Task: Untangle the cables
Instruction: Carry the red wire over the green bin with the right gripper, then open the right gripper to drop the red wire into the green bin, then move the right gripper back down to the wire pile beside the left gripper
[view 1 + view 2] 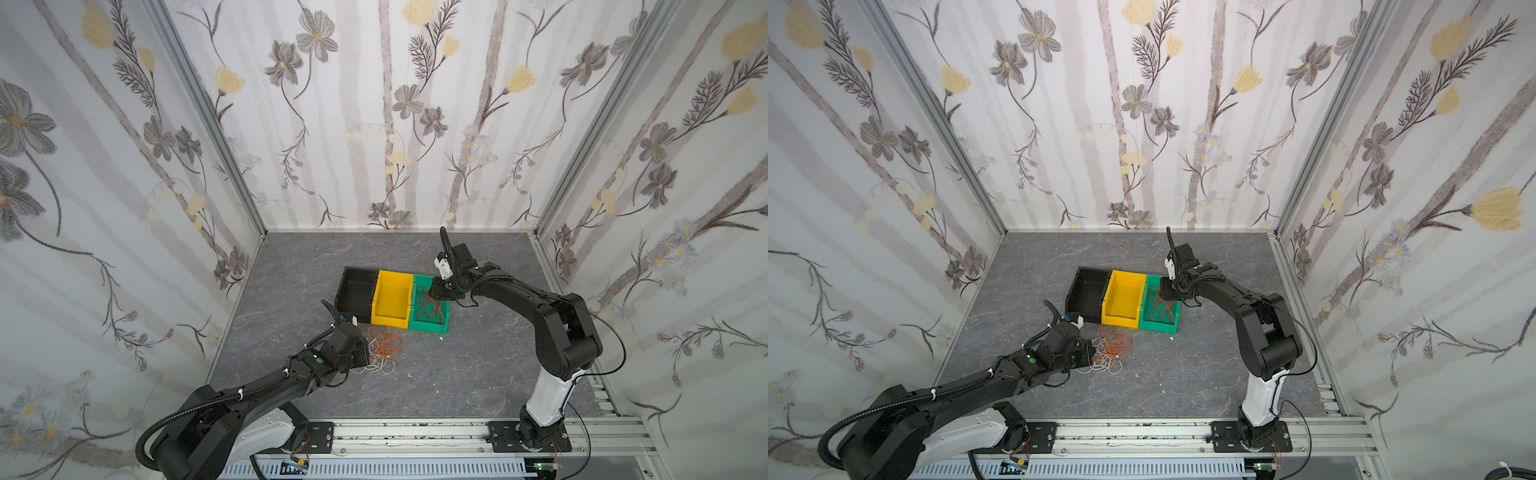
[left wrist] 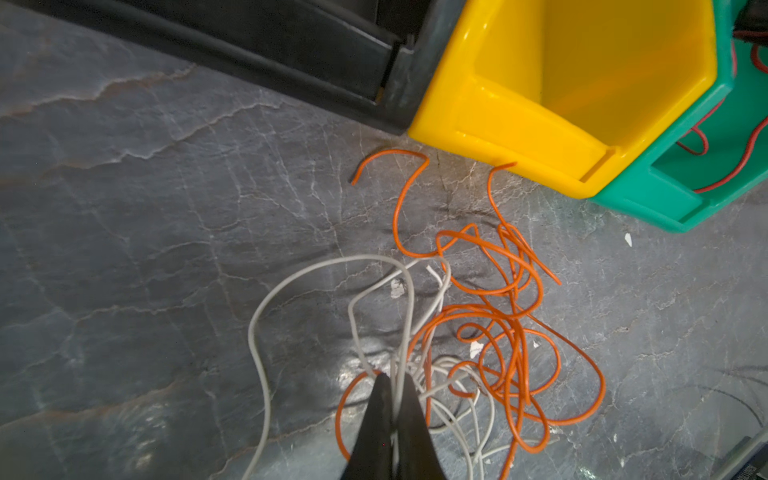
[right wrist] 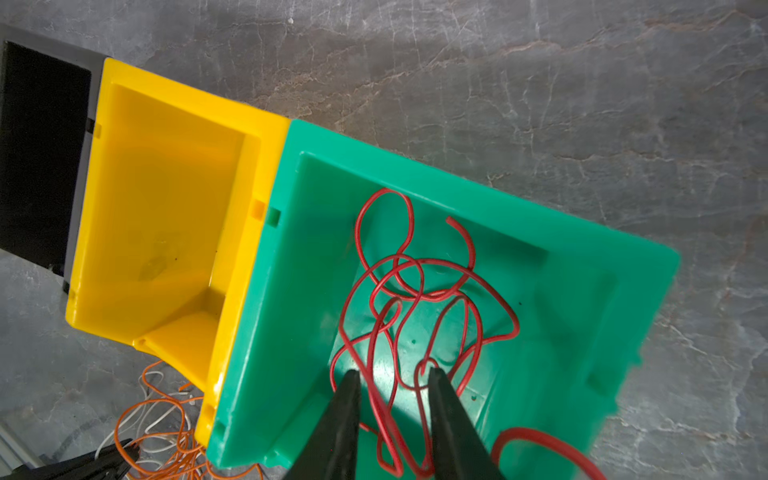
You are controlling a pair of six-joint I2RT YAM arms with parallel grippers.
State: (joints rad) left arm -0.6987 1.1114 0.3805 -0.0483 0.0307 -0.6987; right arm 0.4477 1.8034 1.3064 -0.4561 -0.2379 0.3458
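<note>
A tangle of orange and white cables (image 1: 384, 347) (image 1: 1113, 345) lies on the grey table in front of the bins. My left gripper (image 2: 395, 380) (image 1: 365, 353) is at the tangle's near edge, shut on a white cable (image 2: 401, 332) that runs up between its tips. Orange loops (image 2: 498, 332) spread beside it. A red cable (image 3: 415, 291) (image 1: 428, 309) lies coiled inside the green bin (image 3: 498, 199). My right gripper (image 3: 392, 374) (image 1: 432, 297) hangs over that bin, open. Red strands pass loosely between its fingers.
Three bins stand side by side mid-table: black (image 1: 353, 291), yellow (image 1: 390, 299) and green (image 1: 440, 328). The yellow bin (image 2: 498, 137) holds nothing visible. Patterned walls enclose the table on three sides. A metal rail (image 1: 415, 432) runs along the front edge.
</note>
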